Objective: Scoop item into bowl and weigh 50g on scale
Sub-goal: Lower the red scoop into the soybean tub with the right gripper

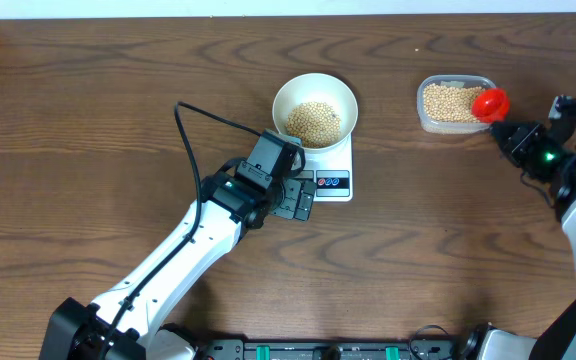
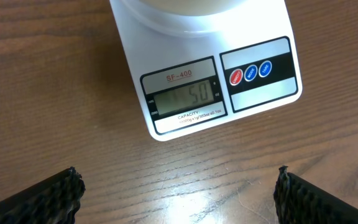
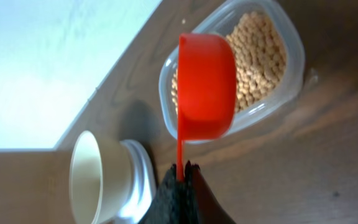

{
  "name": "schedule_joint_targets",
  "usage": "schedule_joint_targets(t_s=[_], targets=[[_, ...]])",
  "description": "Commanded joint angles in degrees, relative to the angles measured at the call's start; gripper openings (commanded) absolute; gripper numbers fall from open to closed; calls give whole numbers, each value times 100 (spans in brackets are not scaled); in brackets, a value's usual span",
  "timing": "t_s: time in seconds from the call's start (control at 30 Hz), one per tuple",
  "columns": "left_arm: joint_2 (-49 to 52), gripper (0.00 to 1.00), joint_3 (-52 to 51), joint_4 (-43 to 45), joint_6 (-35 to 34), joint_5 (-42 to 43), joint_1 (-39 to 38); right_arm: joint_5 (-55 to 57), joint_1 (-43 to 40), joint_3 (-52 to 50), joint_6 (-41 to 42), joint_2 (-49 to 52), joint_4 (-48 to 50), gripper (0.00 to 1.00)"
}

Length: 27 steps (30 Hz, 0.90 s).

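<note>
The white bowl (image 1: 284,92) stands on the white scale (image 1: 338,165) and holds a heap of beige beans (image 1: 313,122). In the left wrist view the scale's display (image 2: 184,96) reads 50, beside red and blue buttons (image 2: 236,77). My left gripper (image 1: 306,198) hovers just in front of the scale, open and empty, its fingertips (image 2: 73,186) wide apart over bare wood. At the far right my right gripper (image 3: 182,171) is shut on the thin handle of a red scoop (image 3: 205,87). The scoop hangs on its side over the clear tub (image 3: 291,74) of beans (image 3: 260,56).
The clear tub (image 1: 421,110) sits at the back right, about a hand's width right of the bowl. A black cable (image 1: 193,140) loops from the left arm over the table left of the scale. The pale far table edge (image 1: 288,8) runs along the top.
</note>
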Motion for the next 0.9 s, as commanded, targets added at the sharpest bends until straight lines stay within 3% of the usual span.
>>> schedule_joint_targets(t_s=[0.0,0.23,0.53,0.77,0.87], targets=[[-44,100,-39,7,35,-70,13,212,2,-485,1102,-101,538,1],[-44,100,-39,7,35,-70,13,518,7,-1241,1543,-2,2041,1],[-44,100,-39,7,33,-70,13,227,96,-1272,1954,813,3237,1],[-44,100,-39,7,35,-70,13,39,302,-1270,2151,1296,3644,1],[-44,100,-39,7,35,-70,13,-55,308,-1270,2164,1294,3659,8]])
